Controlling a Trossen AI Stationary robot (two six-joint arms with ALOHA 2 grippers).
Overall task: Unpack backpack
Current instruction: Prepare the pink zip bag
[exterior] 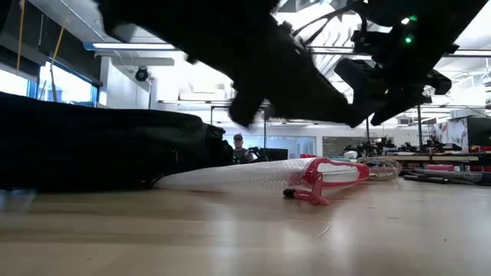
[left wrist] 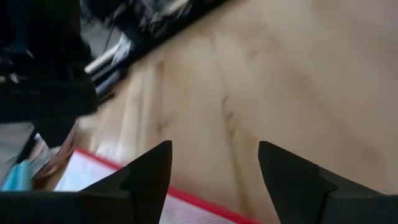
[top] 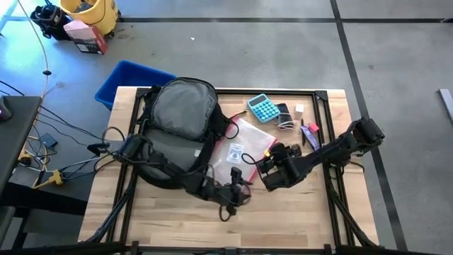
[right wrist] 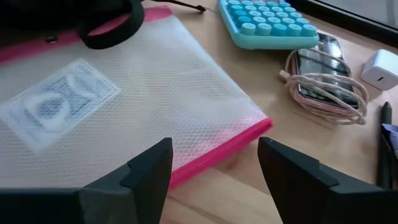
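Well along — pouch [top: 244, 149], calculator [top: 263, 108] and cable [top: 285, 122] lie on the desk [top: 304, 212] beside the backpack [top: 177, 127] — both arms' jaws wide, holding nothing.

Black backpack [top: 177, 131] lies flat on the bench's [top: 297, 219] left half, open, grey lining showing, straps trailing toward the pouch.

On my screen a clear pink-edged pouch [right wrist: 124, 106] lies flat on the wooden table [top: 297, 219]. Past its corner I see a teal calculator [right wrist: 267, 22], a phone wrapped in cable [right wrist: 320, 74] and a white charger [right wrist: 380, 68].
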